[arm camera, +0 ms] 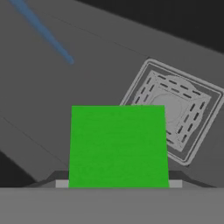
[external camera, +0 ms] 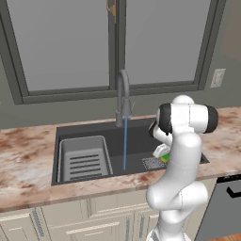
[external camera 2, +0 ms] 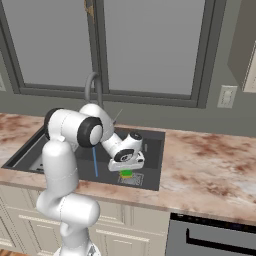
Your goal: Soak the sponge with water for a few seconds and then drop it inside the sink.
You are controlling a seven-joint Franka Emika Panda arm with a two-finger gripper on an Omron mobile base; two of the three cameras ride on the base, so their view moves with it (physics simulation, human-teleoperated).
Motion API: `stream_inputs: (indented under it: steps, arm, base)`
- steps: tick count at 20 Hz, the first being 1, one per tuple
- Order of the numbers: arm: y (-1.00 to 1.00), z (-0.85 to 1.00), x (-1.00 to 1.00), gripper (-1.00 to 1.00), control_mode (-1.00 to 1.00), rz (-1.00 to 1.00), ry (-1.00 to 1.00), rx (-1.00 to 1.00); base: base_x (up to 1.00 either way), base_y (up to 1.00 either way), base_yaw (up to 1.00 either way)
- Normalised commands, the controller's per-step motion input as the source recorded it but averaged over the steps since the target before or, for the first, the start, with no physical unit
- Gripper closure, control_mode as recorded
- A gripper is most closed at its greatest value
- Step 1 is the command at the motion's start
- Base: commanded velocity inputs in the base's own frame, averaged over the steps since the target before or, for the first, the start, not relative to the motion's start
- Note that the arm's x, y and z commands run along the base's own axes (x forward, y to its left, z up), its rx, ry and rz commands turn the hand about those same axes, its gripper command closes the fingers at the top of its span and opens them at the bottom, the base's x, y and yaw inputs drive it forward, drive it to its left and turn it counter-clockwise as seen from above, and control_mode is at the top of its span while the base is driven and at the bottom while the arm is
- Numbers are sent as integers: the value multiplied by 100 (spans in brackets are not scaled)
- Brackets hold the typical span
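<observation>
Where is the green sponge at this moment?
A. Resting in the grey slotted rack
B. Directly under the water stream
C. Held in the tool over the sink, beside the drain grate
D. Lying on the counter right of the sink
C: the sponge sits clamped in the tool above the sink floor by the drain grate, with the water falling apart from it.

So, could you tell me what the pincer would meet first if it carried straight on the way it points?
Probably the sink floor beside the drain grate, led by the sponge it holds; depth is unclear.
</observation>
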Motion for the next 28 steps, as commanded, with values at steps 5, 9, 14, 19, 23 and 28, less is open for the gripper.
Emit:
stream_inputs:
  steps: [5, 9, 14, 19, 23, 28]
  arm:
    - [-19, -22, 0, 100, -100, -18, 0, -4]
    - [-11, -15, 1, 100, -100, -20, 0, 0]
    - [-7, -5, 11, 100, -100, -20, 0, 0]
    - [-13, -12, 14, 100, -100, -13, 0, 0]
    - [-10, -26, 19, 100, -100, -9, 0, -2]
    - [-10, -34, 30, 100, -100, -7, -3, -5]
  base:
    - [0, 0, 0]
    - [0, 0, 0]
    - [0, 0, 0]
    - [0, 0, 0]
    - [0, 0, 0]
    - [0, 0, 0]
